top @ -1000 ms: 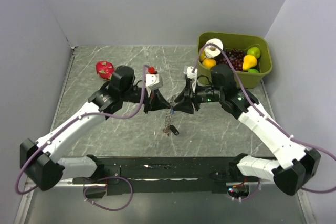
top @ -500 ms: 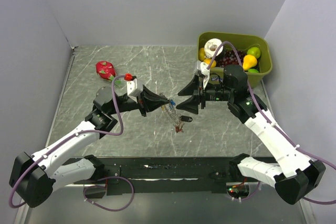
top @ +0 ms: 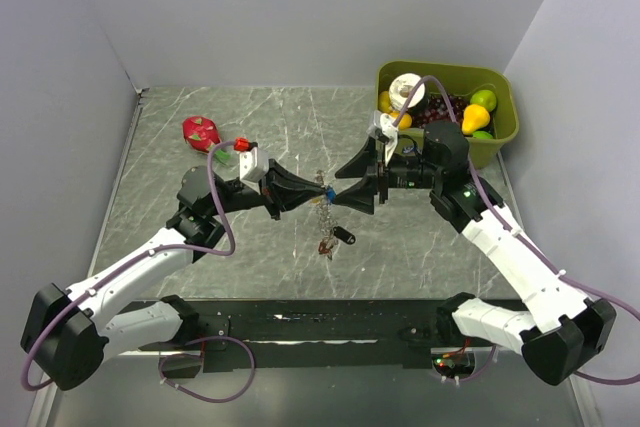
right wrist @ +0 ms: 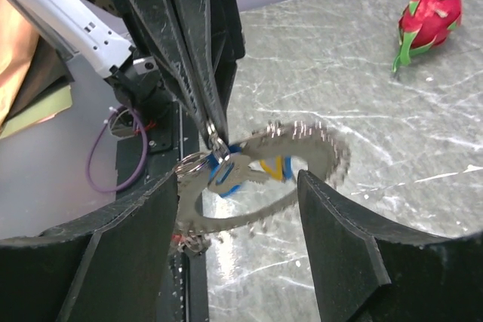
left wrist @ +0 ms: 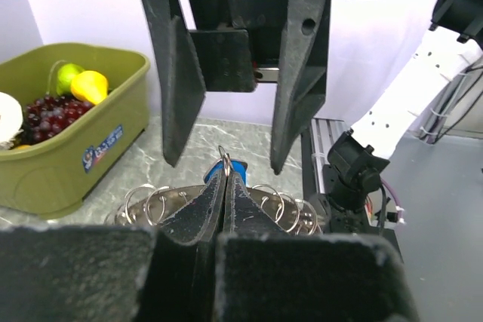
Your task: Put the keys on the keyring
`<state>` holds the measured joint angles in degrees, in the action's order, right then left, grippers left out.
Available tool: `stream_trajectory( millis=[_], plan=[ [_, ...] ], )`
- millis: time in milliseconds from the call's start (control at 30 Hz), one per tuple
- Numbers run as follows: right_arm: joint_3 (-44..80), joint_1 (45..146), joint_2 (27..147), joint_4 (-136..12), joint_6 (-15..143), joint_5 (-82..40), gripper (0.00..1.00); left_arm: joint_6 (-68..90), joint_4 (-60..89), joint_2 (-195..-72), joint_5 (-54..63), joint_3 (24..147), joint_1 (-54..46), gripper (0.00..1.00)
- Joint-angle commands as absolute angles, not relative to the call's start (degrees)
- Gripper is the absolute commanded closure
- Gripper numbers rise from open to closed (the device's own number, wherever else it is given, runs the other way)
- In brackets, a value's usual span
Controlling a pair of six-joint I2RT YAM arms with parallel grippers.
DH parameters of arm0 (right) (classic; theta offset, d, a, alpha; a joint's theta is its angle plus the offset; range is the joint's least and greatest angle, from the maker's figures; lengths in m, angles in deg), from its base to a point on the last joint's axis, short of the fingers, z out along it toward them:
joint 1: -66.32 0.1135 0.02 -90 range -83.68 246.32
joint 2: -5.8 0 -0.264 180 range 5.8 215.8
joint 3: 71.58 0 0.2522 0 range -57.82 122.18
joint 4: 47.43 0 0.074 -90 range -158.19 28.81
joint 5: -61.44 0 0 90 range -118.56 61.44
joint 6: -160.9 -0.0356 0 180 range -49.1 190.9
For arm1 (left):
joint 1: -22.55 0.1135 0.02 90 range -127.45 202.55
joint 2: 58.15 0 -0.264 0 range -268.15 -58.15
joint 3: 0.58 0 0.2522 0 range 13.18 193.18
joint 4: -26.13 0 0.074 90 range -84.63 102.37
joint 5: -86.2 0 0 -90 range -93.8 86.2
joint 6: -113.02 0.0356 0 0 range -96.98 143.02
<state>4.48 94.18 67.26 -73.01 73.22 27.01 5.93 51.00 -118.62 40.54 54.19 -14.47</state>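
Observation:
My left gripper (top: 321, 190) is shut on a small split ring (left wrist: 225, 161) and holds it above the table. A key with a blue tag head (right wrist: 230, 174) hangs at that ring, and its blue tag also shows in the left wrist view (left wrist: 237, 168). The large metal keyring (right wrist: 317, 145), carrying several small rings, hangs from the same pinch, blurred. Below it in the top view dangle a chain (top: 323, 217) and the black fob (top: 343, 237). My right gripper (top: 339, 190) is open, its fingers (right wrist: 355, 246) on either side of the key and ring, touching nothing.
A green bin (top: 500, 137) of fruit and a tape roll stands at the back right and also shows in the left wrist view (left wrist: 75, 148). A red dragon fruit (top: 200, 131) lies at the back left.
My right gripper has moved up a little, and its open fingers sit round the left gripper's tip. The hanging bunch has swung back under the left gripper.

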Motion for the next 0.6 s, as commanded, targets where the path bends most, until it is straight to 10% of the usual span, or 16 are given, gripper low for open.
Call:
stream_trajectory(
  millis=[0, 567],
  plan=[
    [4.8, 94.0, 67.9, -68.2, 71.8, 26.5, 0.28, 5.1, 55.5, -118.4, 42.8, 57.2, -14.7, 0.99],
    [4.9, 94.1, 69.4, -72.4, 76.3, 28.0, 0.89, 5.6, 56.1, -118.0, 42.8, 56.9, -14.6, 0.99]
  ],
)
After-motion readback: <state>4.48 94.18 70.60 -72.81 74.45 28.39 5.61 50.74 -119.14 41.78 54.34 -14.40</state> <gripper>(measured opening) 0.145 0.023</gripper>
